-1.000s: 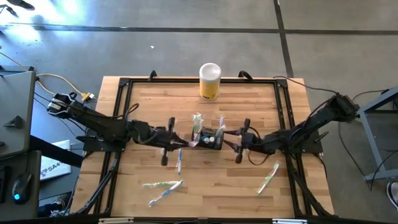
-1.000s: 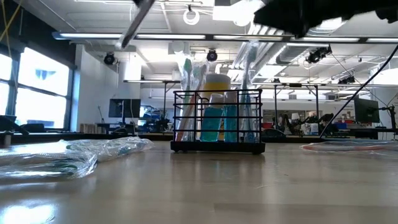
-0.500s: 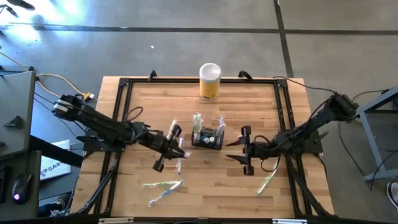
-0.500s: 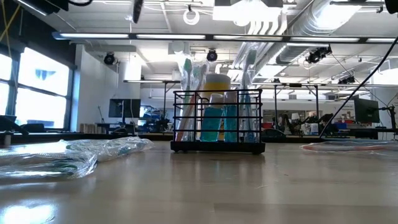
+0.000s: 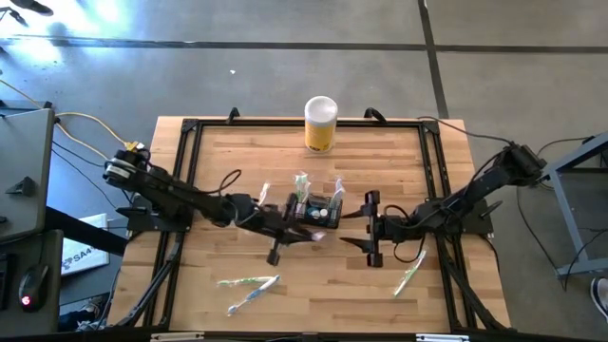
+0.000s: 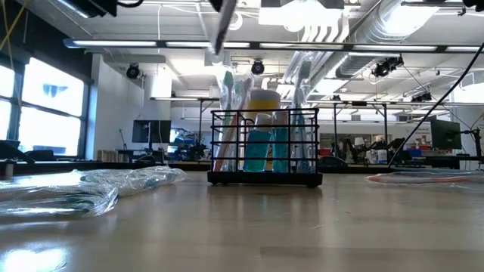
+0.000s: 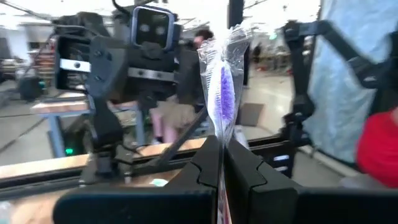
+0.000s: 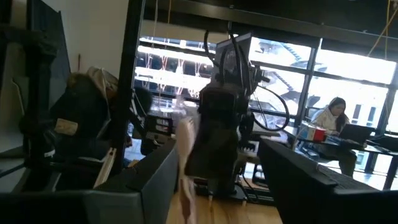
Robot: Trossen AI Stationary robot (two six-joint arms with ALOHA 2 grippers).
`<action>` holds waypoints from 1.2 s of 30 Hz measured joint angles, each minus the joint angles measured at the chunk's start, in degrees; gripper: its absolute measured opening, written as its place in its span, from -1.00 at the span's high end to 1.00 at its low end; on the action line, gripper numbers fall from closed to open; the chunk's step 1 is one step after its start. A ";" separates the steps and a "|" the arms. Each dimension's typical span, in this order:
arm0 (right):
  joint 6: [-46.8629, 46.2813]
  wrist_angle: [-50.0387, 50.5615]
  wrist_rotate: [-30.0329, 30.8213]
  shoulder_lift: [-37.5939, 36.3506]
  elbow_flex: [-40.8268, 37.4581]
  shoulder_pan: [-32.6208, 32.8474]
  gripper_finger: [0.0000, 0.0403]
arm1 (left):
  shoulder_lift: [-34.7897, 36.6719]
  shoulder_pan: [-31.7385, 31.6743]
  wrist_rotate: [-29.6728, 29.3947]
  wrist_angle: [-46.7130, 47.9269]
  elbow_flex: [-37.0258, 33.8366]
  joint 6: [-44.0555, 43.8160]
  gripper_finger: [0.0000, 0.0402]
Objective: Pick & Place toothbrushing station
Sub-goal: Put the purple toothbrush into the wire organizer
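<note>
The black wire-mesh caddy (image 5: 318,211) stands on its base at the table's middle, with several wrapped toothbrushes and a teal bottle upright in it; it also shows in the low view (image 6: 265,151). My left gripper (image 5: 288,231) is just left of and near the caddy, shut on a clear-wrapped toothbrush with purple bristles (image 7: 222,87). One end of this brush shows slanting above the caddy's left side (image 6: 221,26). My right gripper (image 5: 369,228) is open and empty, to the right of the caddy. My left gripper pinches the wrapped toothbrush's shaft (image 7: 221,134) between its two fingers, through the clear wrapper. The bristle end sticks out past the fingertips (image 7: 205,155). The brush is lifted clear of the table, slanting, above the caddy's left side.
A yellow cylinder with a white lid (image 5: 321,123) stands at the far edge. Wrapped toothbrushes lie near the front left (image 5: 249,282) and front right (image 5: 410,271). A black frame (image 5: 186,171) borders the table.
My left gripper has carried the wrapped toothbrush toward the table's right, up to the caddy's left side. My right gripper has drawn back a little from the caddy, toward the near edge, risen and opened wider.
</note>
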State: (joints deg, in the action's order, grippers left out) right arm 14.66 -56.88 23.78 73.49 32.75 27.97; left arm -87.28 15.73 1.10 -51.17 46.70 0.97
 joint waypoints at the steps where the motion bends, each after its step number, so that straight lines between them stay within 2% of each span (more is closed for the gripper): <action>1: 0.00 0.01 0.46 0.45 0.26 -0.03 -0.12 | -0.43 0.00 -1.09 1.34 1.18 0.17 1.00; 6: 0.58 -0.07 1.64 3.49 1.61 -1.48 -0.21 | -1.93 0.00 -2.42 7.19 4.74 0.60 1.00; 11: 1.89 -0.37 0.49 6.03 3.26 -3.13 -0.21 | -1.91 0.02 -4.47 8.25 5.35 1.81 1.00; 17: 1.66 -0.38 -4.29 8.21 4.54 -4.50 -0.21 | -1.91 0.02 -5.12 9.11 5.30 2.44 0.99; 30: 1.00 0.07 -5.39 8.39 4.60 -3.43 -0.21 | -1.91 0.02 -8.83 10.75 5.28 3.31 0.99; 36: -1.57 0.53 -4.13 8.39 4.60 -5.27 -0.21 | -1.91 0.02 -9.78 10.68 5.26 4.39 1.00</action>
State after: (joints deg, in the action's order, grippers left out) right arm 13.09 -56.35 19.65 81.89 37.34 22.70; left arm -89.19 15.75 -8.68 -40.49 51.96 5.36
